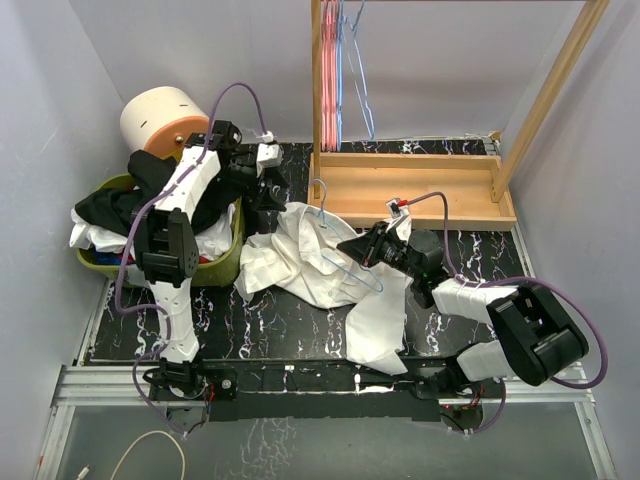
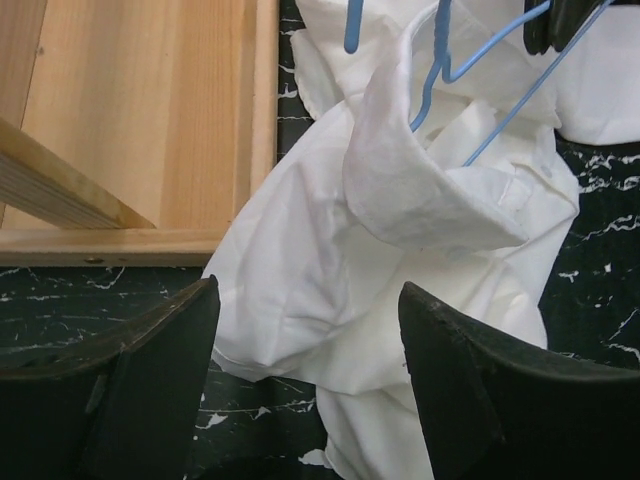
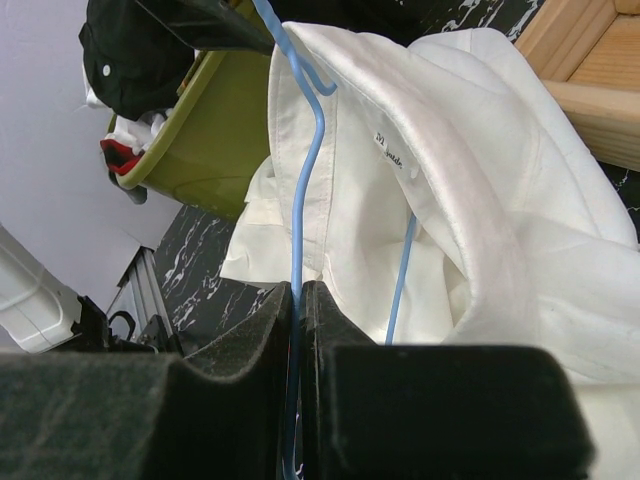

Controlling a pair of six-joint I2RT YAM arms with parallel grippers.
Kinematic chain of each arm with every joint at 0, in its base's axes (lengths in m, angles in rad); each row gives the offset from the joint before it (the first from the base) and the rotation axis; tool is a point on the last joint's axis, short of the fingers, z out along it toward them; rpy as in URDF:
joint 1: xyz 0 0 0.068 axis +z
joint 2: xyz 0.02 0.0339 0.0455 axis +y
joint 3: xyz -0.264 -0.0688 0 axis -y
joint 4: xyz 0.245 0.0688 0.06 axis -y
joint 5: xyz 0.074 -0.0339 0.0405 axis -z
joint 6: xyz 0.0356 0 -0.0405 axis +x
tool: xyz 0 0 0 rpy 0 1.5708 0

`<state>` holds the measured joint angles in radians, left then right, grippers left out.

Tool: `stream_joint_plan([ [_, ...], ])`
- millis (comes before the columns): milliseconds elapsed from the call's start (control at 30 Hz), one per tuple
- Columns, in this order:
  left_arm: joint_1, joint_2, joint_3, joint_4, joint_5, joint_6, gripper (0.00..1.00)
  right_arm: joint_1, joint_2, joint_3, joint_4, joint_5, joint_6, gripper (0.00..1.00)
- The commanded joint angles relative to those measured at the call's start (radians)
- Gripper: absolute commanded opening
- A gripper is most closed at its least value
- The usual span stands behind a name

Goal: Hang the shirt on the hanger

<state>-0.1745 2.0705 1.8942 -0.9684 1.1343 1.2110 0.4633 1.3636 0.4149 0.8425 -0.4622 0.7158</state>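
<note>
Crumpled shirt [image 2: 300,250] leaves little passage
Ahead of the left gripper [image 2: 310,330], jaws parted, the cloth blocks the way; bare worktop [image 2: 60,290] shows only to either side, and the wooden rack base [image 2: 150,110] walls off its forward left. Ahead of the right gripper [image 3: 297,295], clamped on the hanger [image 3: 300,170], the green basket [image 3: 200,140] stands left, the rack base right.

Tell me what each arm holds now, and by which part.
Right gripper pinches the thin light-blue wire hanger by one sloping side wire; left gripper holds nothing.
</note>
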Motion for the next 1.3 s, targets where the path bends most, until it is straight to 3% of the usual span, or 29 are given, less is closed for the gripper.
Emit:
stream_joint_plan([
  [0,-0.040,0.073,0.135,-0.327,0.013,0.369,0.71,-0.002,-0.004,0.018,0.059,0.009,-0.018,0.08],
  [167,-0.064,0.119,0.169,-0.382,0.010,0.411,0.64,-0.002,-0.006,0.023,0.057,-0.008,-0.022,0.08],
  [367,-0.085,0.144,0.190,-0.403,0.067,0.391,0.49,-0.002,-0.015,0.032,0.043,-0.016,-0.032,0.08],
  [567,-0.103,0.171,0.206,-0.450,0.112,0.394,0.51,-0.003,-0.015,0.041,0.021,-0.025,-0.038,0.08],
  [700,-0.112,0.174,0.190,-0.456,0.119,0.394,0.45,-0.002,-0.016,0.044,0.023,-0.029,-0.033,0.08],
  [867,-0.122,0.164,0.174,-0.460,0.130,0.382,0.62,-0.002,-0.014,0.048,0.027,-0.033,-0.031,0.08],
  [967,-0.135,0.155,0.150,-0.461,0.129,0.386,0.62,-0.002,-0.013,0.050,0.030,-0.031,-0.034,0.08],
  [1167,-0.150,0.148,0.104,-0.460,0.118,0.398,0.44,-0.002,-0.015,0.053,0.038,-0.030,-0.037,0.08],
  [1267,-0.151,0.150,0.096,-0.460,0.116,0.394,0.45,-0.002,-0.019,0.052,0.037,-0.025,-0.041,0.08],
])
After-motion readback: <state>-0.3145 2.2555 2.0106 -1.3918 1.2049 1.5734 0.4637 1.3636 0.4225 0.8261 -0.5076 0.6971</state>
